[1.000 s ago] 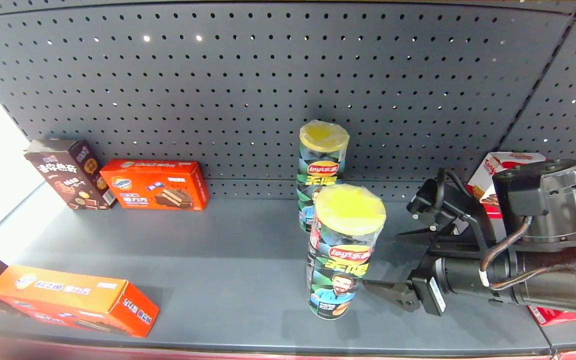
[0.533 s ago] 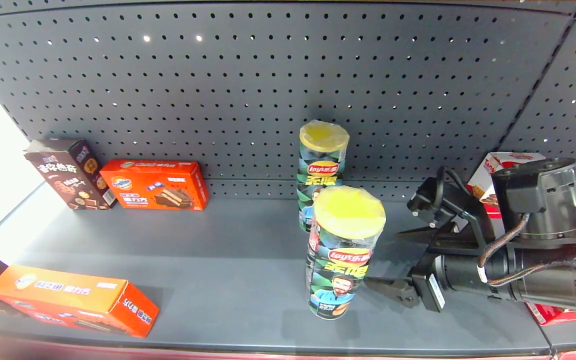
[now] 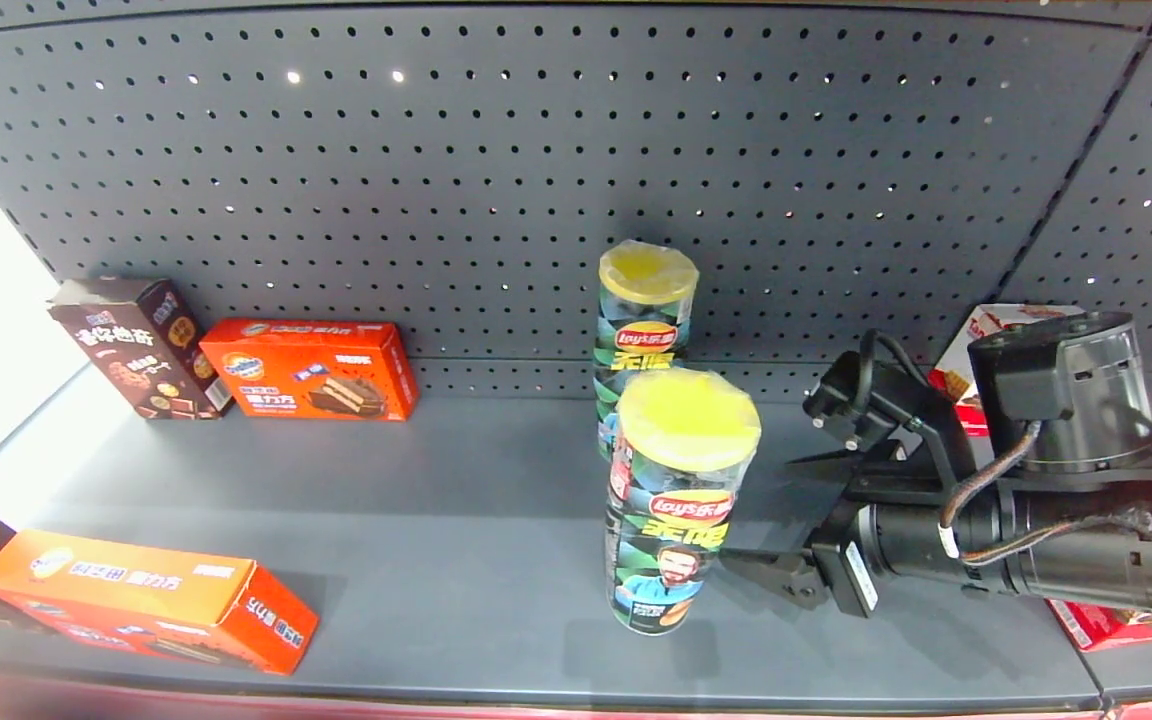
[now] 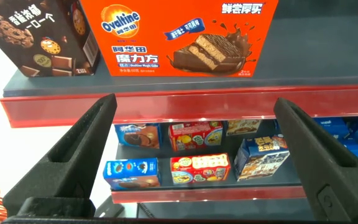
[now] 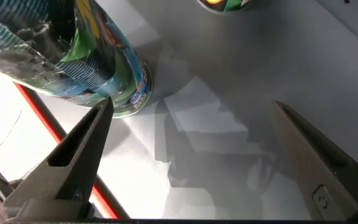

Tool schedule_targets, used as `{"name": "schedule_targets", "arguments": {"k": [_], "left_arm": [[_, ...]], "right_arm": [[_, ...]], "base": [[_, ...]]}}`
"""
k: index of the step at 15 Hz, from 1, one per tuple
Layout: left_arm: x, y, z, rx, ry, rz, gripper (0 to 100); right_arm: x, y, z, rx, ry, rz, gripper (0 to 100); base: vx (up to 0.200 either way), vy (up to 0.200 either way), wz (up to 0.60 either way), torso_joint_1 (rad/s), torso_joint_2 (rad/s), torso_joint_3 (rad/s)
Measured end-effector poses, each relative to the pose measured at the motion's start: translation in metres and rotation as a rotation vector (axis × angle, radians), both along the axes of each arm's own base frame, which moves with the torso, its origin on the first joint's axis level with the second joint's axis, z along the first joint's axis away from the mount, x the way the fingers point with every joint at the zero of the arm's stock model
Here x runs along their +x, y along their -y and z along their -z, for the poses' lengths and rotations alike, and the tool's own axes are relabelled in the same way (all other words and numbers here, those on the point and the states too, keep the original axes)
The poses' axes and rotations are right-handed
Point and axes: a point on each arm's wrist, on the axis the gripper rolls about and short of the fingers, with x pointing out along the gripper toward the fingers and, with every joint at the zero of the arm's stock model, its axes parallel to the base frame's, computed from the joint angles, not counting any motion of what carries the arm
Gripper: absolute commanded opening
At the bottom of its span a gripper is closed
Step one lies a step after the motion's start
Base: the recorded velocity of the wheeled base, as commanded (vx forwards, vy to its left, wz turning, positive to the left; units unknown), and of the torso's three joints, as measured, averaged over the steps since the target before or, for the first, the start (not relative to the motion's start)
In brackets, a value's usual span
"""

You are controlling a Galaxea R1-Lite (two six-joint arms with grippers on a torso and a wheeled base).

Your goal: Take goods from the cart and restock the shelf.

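My right gripper [image 3: 764,515] sits just right of the front chips can [image 3: 681,500], fingers spread wide, holding nothing. That can stands on the shelf [image 3: 456,520], another can [image 3: 646,300] right behind it. My left gripper [image 4: 194,102] is spread too.

Shop aisle: pegboard-backed shelf [image 3: 436,520] w/ snack boxes [image 3: 311,368], chip cans [image 3: 676,500], red price rail [image 4: 185,102].

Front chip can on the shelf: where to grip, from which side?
Grip the front chip can around its mid-body, below the yellow lid, coming level from its right, where the open right gripper sits. It stands upright and round-walled; the rear chip can stands close behind, so a side approach probably avoids knocking it.
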Motion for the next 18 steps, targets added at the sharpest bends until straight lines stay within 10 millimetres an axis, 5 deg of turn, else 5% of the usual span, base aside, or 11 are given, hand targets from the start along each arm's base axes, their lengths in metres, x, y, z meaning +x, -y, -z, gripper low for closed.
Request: {"name": "schedule_targets", "arguments": {"k": [13,18], "left_arm": [[0.000,0.000,0.000,0.000,0.000,-0.001,100],[0.000,0.000,0.000,0.000,0.000,0.001,100]], "right_arm": [[0.004,-0.010,0.002,0.001,0.001,-0.019,100],[0.000,0.021,-0.014,0.044,0.049,0.069,100]], "base": [[0.000,0.000,0.00,0.000,0.00,0.000],[0.000,0.000,0.00,0.000,0.00,0.000]]}}
